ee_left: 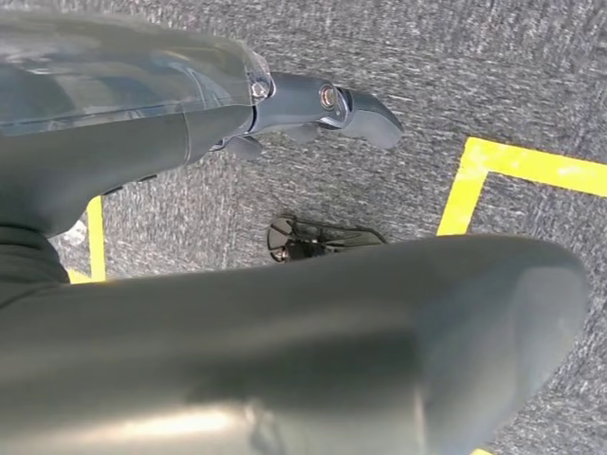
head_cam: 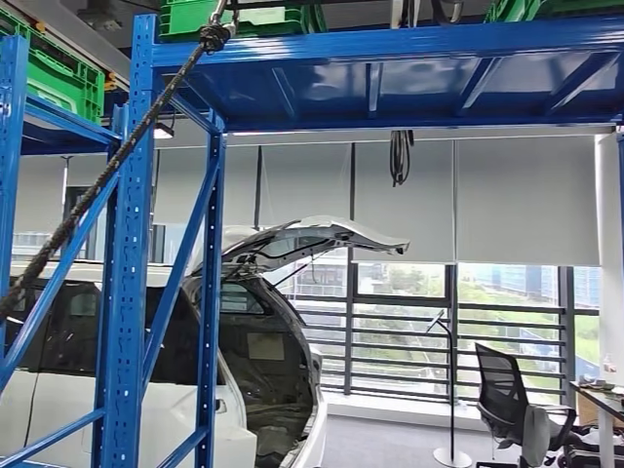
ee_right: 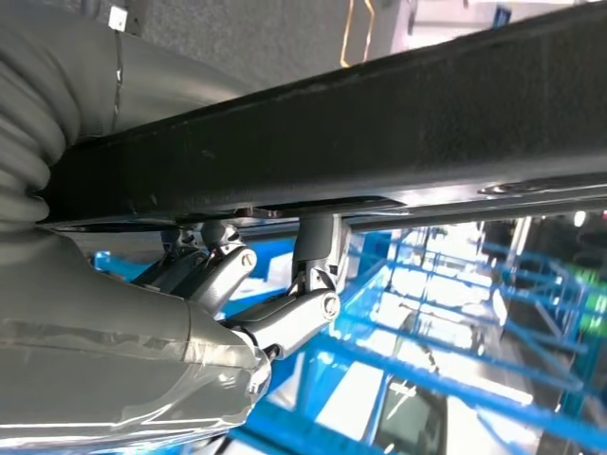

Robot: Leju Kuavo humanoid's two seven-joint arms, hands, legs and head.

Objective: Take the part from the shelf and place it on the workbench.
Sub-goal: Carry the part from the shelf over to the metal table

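A long black part (ee_right: 401, 133) runs across the right wrist view, and my right hand (ee_right: 236, 303) grips it, its fingers (ee_right: 315, 246) curled up against the part's underside. My left hand (ee_left: 143, 142) hangs over grey carpet. One of its fingers (ee_left: 343, 102) is stretched out straight, the thick thumb (ee_left: 358, 341) is apart from it, and nothing lies between them. In the head view the blue shelf frame (head_cam: 125, 292) stands at the left, with its deck (head_cam: 382, 78) overhead.
Green crates (head_cam: 58, 78) sit on the upper shelf levels. A black rope (head_cam: 96, 195) slants across the frame. Behind the shelf a white car (head_cam: 243, 370) stands with its tailgate up. An office chair (head_cam: 508, 400) and a desk (head_cam: 600, 400) are at the right. Yellow tape (ee_left: 465, 190) marks the carpet.
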